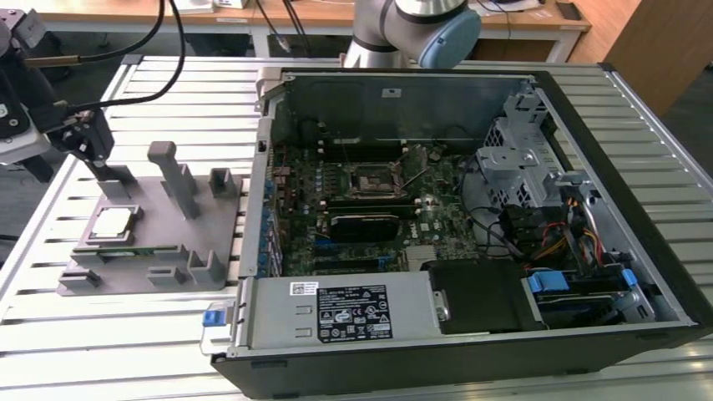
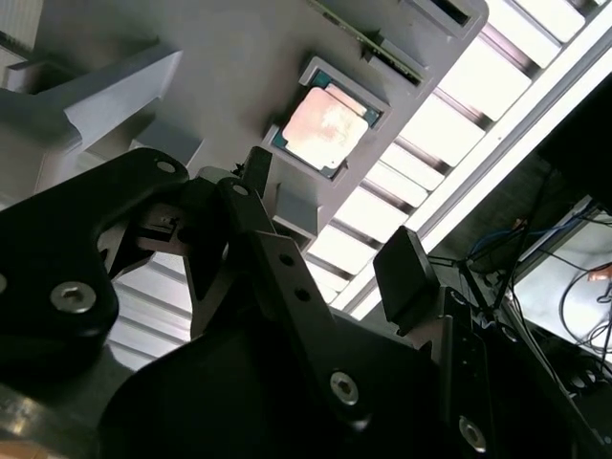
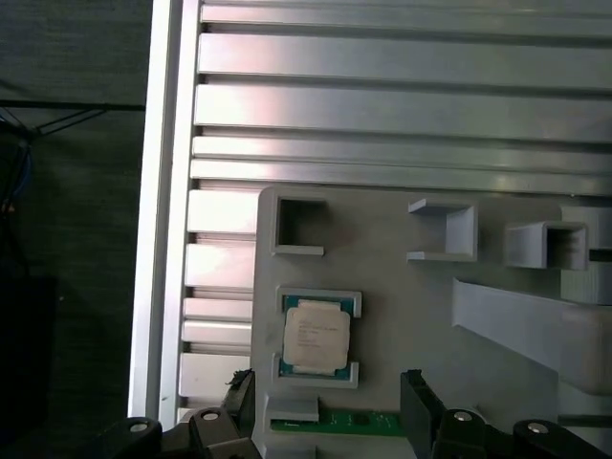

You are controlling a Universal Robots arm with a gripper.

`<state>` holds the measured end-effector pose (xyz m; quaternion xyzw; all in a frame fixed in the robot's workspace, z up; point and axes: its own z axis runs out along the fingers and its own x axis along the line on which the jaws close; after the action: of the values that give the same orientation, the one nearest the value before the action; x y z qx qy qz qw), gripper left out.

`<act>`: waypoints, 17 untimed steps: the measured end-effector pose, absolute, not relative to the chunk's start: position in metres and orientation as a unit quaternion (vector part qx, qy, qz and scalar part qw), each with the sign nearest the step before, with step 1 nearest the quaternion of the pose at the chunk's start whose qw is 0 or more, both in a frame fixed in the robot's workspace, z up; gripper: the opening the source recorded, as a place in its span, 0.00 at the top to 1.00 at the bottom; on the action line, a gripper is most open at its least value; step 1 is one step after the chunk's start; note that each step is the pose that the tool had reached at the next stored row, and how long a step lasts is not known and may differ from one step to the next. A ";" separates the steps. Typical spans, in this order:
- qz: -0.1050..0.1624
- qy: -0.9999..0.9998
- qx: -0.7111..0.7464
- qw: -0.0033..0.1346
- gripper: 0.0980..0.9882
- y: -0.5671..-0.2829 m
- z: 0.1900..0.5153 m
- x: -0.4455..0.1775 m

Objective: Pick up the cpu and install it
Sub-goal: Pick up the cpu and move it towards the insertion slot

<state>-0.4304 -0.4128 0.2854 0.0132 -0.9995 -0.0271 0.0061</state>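
Observation:
The cpu (image 1: pixel 112 221) is a small silvery square chip lying flat in a framed pocket of the grey fixture (image 1: pixel 156 251), at the exterior view's left. It also shows in both wrist views as the cpu (image 2: pixel 325 127) (image 3: pixel 316 335), its metal top facing up. My gripper (image 1: pixel 92 150) hangs above the fixture, a little beyond the chip and clear of it. Its two black fingers stand apart with nothing between them in both wrist views, gripper (image 2: pixel 330 225) (image 3: pixel 327 406). The dark square socket (image 1: pixel 373 180) sits on the motherboard inside the open computer case.
The open computer case (image 1: pixel 624 276) takes up the middle and the exterior view's right, with drive cages, cables and a power supply (image 1: pixel 356 313) inside. Upright posts (image 1: pixel 179 180) rise from the fixture beside the chip. A green memory strip (image 3: pixel 349 421) lies along the fixture's edge. The slatted metal table (image 1: pixel 134 334) lies beneath.

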 end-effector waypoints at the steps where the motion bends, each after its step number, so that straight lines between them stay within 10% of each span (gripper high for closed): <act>1: -0.027 -1.000 0.013 0.006 0.32 -0.413 0.284 -0.430; 17: -0.022 -1.000 0.003 0.006 0.32 -0.413 0.265 -0.432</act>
<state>-0.4322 -0.4134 0.2649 0.0034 -0.9997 -0.0222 0.0056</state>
